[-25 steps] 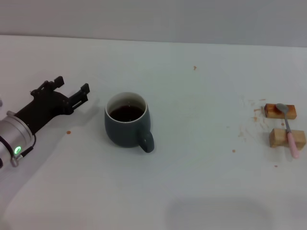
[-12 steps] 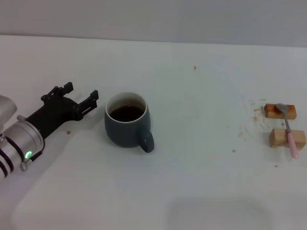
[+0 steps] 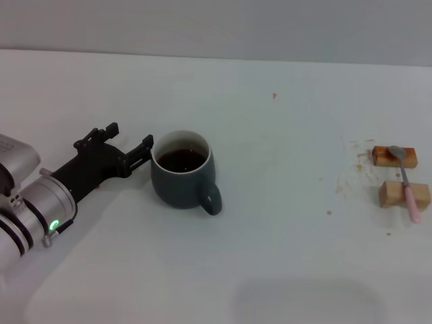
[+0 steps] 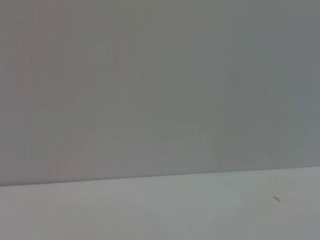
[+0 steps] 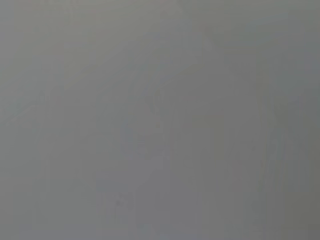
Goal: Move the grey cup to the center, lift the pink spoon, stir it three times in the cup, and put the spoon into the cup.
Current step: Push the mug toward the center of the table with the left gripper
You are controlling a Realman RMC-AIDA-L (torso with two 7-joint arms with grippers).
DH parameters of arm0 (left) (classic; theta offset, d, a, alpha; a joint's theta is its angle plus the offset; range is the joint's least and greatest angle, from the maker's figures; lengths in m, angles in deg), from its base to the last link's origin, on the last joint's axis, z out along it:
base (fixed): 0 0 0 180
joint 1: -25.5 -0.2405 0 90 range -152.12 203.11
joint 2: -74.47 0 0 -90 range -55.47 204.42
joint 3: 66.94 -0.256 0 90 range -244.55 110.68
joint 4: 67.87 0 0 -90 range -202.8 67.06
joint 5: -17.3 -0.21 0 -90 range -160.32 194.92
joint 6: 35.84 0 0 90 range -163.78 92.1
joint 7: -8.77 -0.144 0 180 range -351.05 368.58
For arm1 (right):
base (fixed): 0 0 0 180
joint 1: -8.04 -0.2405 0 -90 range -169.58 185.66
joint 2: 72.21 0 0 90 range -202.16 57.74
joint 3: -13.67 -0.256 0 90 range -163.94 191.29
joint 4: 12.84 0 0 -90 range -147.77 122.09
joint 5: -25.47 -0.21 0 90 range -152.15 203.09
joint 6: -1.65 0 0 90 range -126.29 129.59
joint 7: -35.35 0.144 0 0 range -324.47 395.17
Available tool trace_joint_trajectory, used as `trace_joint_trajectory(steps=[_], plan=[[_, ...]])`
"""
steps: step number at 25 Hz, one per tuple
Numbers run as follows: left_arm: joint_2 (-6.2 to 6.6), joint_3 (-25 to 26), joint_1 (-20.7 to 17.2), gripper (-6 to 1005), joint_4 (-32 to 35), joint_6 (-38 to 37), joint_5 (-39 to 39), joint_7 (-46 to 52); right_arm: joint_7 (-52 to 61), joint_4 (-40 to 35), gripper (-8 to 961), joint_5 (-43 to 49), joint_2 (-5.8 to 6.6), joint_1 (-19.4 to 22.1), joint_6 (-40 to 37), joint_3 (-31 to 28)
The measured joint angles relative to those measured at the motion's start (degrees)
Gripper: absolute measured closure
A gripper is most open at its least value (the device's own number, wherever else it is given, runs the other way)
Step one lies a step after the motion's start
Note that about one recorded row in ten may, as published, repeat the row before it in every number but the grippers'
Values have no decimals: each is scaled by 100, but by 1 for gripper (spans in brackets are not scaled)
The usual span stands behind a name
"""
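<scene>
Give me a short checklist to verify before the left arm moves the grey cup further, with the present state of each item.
1. Left gripper open: ok, its two fingers are spread, one at the cup's side, one farther back.
2. Gripper at the grey cup: ok, the near finger meets the wall on the robot's left, opposite the handle side.
3. Cup upright: ok, dark liquid sits level below the rim.
4. Path toward the table centre: ok, only small crumbs lie there.
5. Pink spoon ready: ok, it rests across two wooden blocks on the robot's right.
6. Right gripper position: cannot tell, it is out of view.
</scene>
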Motion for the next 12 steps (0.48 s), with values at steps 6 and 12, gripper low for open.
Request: trace_joint_trajectory(steps=[6,12], plan=[[-37,-106,10,169,0,3,-4,-2,3,-15,133,0,0,10,6,11],[-53,-148,10,169,-23,-9,-4,-3,5,-20,133,0,0,37,79,13]])
